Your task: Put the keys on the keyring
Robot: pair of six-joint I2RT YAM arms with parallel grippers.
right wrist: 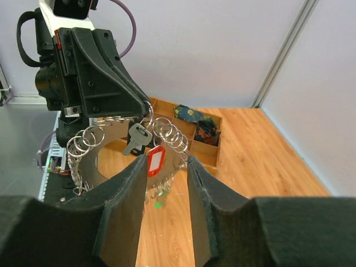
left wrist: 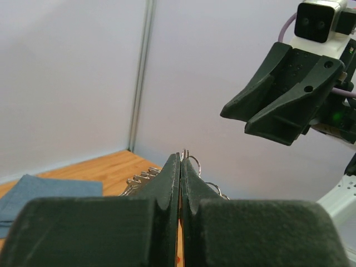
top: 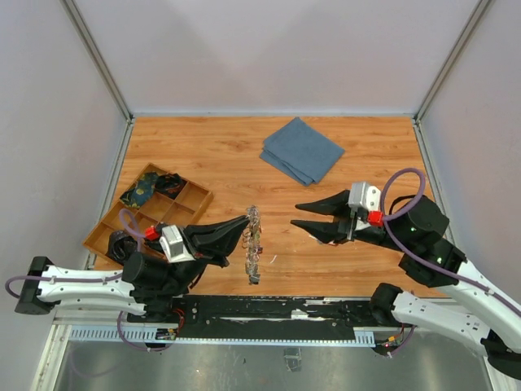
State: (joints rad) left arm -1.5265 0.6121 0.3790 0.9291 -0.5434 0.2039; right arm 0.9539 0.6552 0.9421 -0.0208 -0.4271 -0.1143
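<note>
The left gripper (top: 244, 230) is clamped shut on the rim of the keyring (top: 255, 244), holding it upright on its edge near the front of the table (top: 203, 155). In the right wrist view a red-tagged key (right wrist: 155, 160) and a grey key (right wrist: 136, 140) hang from the ring's small loops, just below the grip. The right gripper (top: 298, 213) faces the ring from the right with its jaws parted and nothing between them; a clear gap of bare wood separates its tips from the ring. A wooden tray (top: 107, 213) with compartments sits close behind the left arm at the left edge; a dark patterned cloth lies in it. A folded blue cloth (top: 303, 150) lies toward the back, well apart from both grippers. The middle and the back left are open wood-grain board. Pale walls (top: 269, 49) close in three sides, with metal posts in the back corners
</note>
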